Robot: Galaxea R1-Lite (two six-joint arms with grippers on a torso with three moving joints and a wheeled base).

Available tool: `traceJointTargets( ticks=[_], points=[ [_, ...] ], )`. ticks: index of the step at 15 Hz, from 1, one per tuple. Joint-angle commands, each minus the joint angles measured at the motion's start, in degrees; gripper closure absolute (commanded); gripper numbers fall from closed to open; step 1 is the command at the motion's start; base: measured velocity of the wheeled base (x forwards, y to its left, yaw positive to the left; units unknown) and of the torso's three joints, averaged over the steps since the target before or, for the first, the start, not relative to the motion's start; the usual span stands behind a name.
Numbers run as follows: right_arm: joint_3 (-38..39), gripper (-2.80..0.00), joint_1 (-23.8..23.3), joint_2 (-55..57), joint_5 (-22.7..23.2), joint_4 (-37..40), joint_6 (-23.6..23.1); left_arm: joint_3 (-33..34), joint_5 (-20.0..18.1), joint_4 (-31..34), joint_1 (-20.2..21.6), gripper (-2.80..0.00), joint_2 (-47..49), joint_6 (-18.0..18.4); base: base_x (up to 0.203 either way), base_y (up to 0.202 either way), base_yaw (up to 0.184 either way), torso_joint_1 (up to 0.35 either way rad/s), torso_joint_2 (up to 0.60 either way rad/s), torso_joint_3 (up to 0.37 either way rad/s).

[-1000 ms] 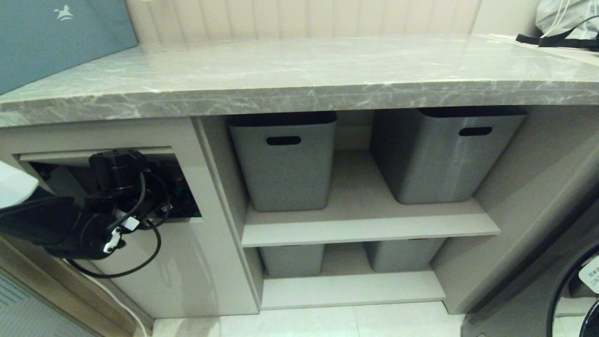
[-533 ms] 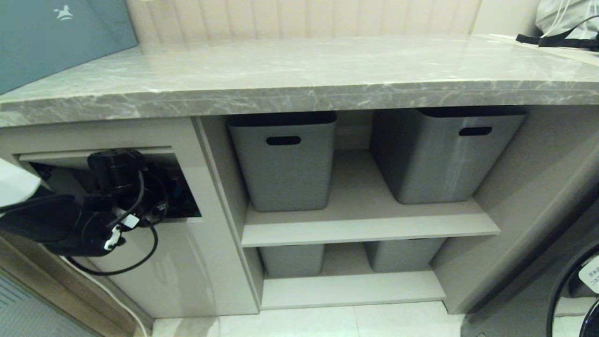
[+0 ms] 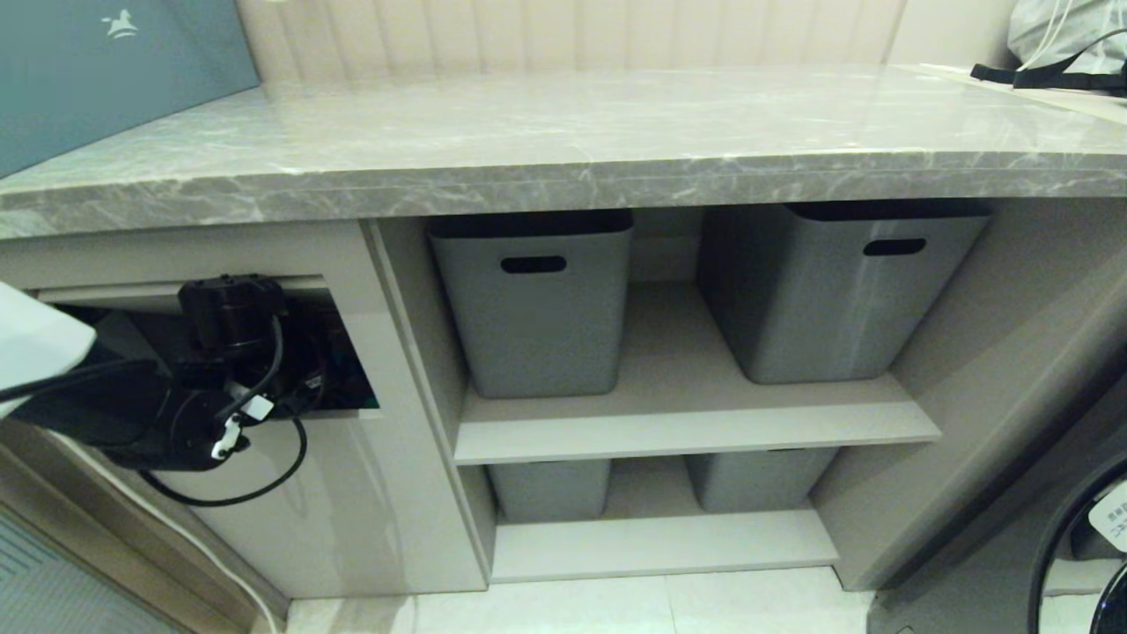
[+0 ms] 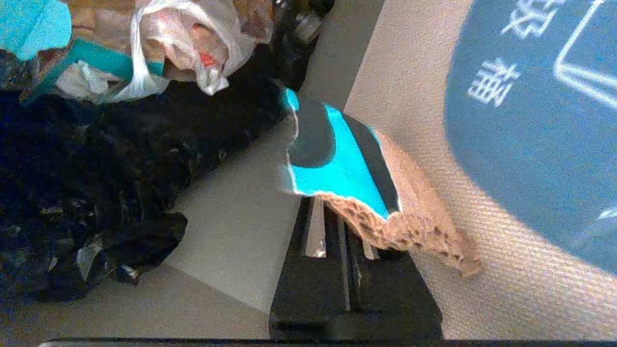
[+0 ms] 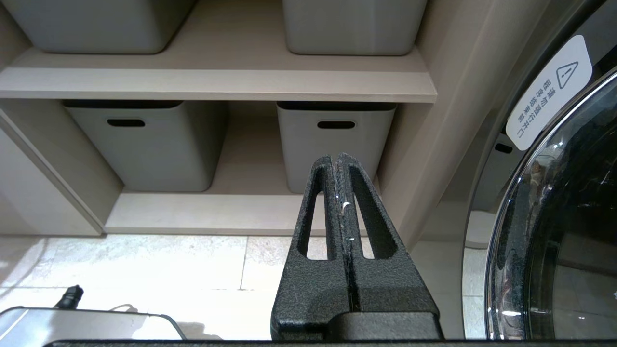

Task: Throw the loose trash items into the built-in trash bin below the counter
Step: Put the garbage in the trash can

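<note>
My left arm (image 3: 176, 414) reaches through the built-in trash bin's opening (image 3: 348, 352) in the beige cabinet front below the grey marble counter (image 3: 563, 141). Its fingers are hidden inside in the head view. In the left wrist view, my left gripper (image 4: 340, 217) is shut on a torn scrap (image 4: 347, 168), turquoise and brown, beside the pushed-in flap's dark-blue icon (image 4: 530, 120). Beyond it lies a black bag (image 4: 96, 168) holding rubbish, including another turquoise-striped scrap (image 4: 91, 55). My right gripper (image 5: 336, 161) is shut and empty, parked low facing the lower shelf.
Grey tubs (image 3: 533, 304) (image 3: 836, 291) stand on the upper shelf, two more (image 5: 144, 144) (image 5: 332, 140) below. A washing machine door (image 3: 1083, 546) is at the right. A teal box (image 3: 106, 70) and a bag (image 3: 1065, 44) rest on the counter.
My left arm has shifted slightly up and to the right, a little further into the bin opening. The rest of the scene has not moved.
</note>
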Motion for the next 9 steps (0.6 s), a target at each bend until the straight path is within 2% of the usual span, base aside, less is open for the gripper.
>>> traceJointTargets(
  ticks=[1, 9],
  points=[
    [0.0, 0.00, 0.1, 0.0, 0.0, 0.0, 0.0, -0.1, -0.1, -0.2, -0.1, -2.80, 0.2, -0.6, 0.000, 0.000, 0.000, 0.000, 0.00, 0.000],
    [0.0, 0.00, 0.1, 0.0, 0.0, -0.1, 0.0, -1.2, -0.7, -0.2, -0.2, -2.80, 1.5, -0.6, 0.000, 0.000, 0.000, 0.000, 0.00, 0.000]
  ],
)
